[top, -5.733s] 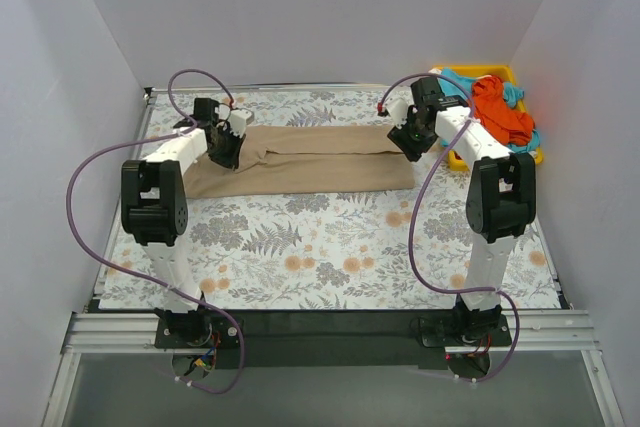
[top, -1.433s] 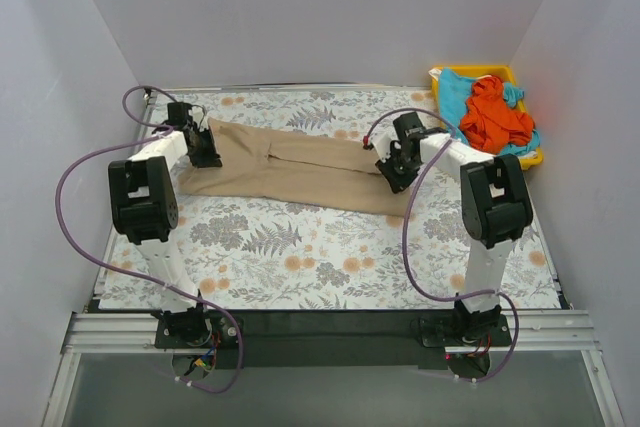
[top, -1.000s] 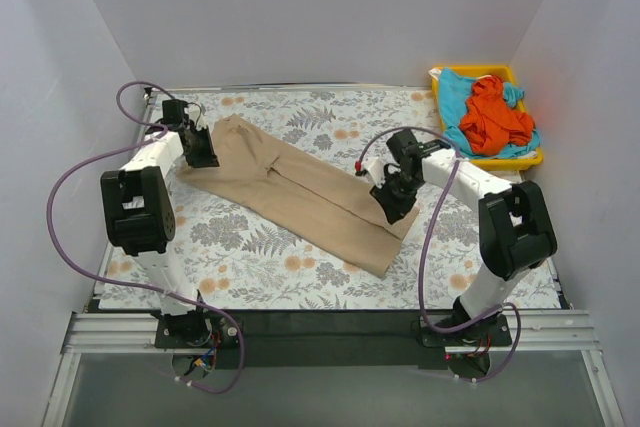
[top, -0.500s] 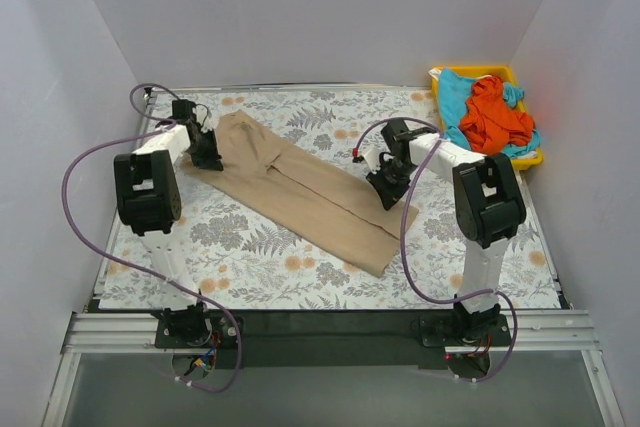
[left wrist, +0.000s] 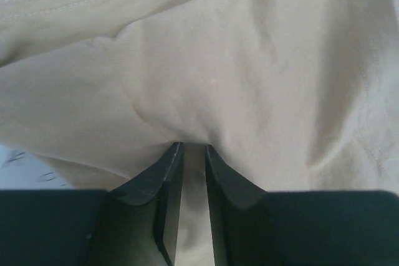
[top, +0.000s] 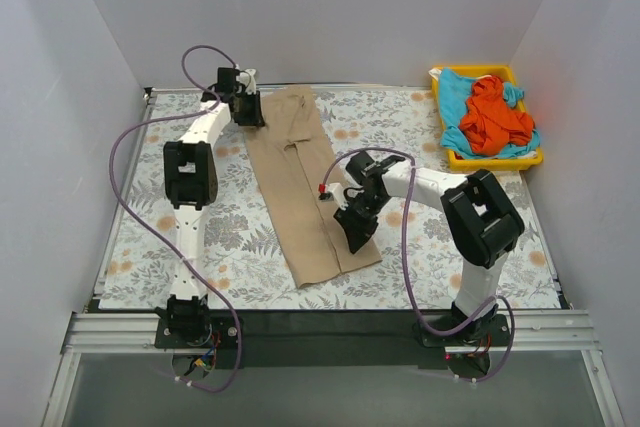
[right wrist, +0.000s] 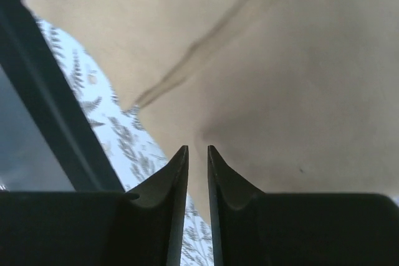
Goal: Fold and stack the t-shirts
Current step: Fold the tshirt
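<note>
**Tan shirt lying flat end to end, not yet folded in half**

Table, floral-covered, fills the middle of the top view. The tan shirt, already narrowed to a long strip, runs from upper centre down to lower centre, lying flat on the cover. Yellow tray sits upper right w/ the orange-red shirt heaped on the turquoise shirt; both are unfolded and apart from either arm.

Left gripper is at the strip's upper end and right gripper near its lower end. Likely reason: w/ one arm per end the cloth stays straight and wrinkle-free, ready for one end to be carried over the other.

Top view gives the layout but not the jaws, since the arm bodies hide the fingertips. The wrist cams fill that in:
- **Left wrist:** left gripper has its jaws nearly together, tan cloth lying beneath them.
- **Right wrist:** right gripper is part open over the tan cloth. A hem seam crosses the upper frame, w/ fern print and a dark table border at left, so this gripper is close to the shirt's edge.
</note>
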`<state>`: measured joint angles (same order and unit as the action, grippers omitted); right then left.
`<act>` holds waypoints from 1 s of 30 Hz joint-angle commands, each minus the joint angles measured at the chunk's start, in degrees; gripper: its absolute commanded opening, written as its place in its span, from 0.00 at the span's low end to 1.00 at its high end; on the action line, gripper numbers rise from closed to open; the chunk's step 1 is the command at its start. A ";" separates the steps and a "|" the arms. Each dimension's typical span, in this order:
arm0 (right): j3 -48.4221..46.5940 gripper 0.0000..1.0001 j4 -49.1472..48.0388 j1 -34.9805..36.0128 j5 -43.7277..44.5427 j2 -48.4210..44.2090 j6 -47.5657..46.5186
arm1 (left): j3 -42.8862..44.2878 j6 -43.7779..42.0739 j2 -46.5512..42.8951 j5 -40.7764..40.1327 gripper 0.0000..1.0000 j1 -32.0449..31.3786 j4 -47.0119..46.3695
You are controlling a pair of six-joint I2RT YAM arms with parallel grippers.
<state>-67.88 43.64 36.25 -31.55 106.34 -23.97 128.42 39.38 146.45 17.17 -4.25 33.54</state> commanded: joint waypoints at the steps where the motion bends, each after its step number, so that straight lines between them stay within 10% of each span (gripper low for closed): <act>1: -2.34 0.23 0.39 0.49 -4.84 -4.04 2.34 | 2.10 -1.06 -4.67 0.76 0.22 -3.74 0.39; 14: -3.84 0.25 -3.03 0.31 4.13 -2.03 -2.93 | -28.04 2.90 -26.22 -0.55 0.19 -3.83 -7.52; 30: 1.34 0.22 -9.88 3.74 -0.26 3.78 1.99 | -18.57 0.70 -9.53 1.37 0.15 -5.50 -4.36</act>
<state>-68.86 36.71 38.09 -30.37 108.33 -23.66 107.18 41.45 134.89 17.85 -8.10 27.09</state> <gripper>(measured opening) 0.215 0.148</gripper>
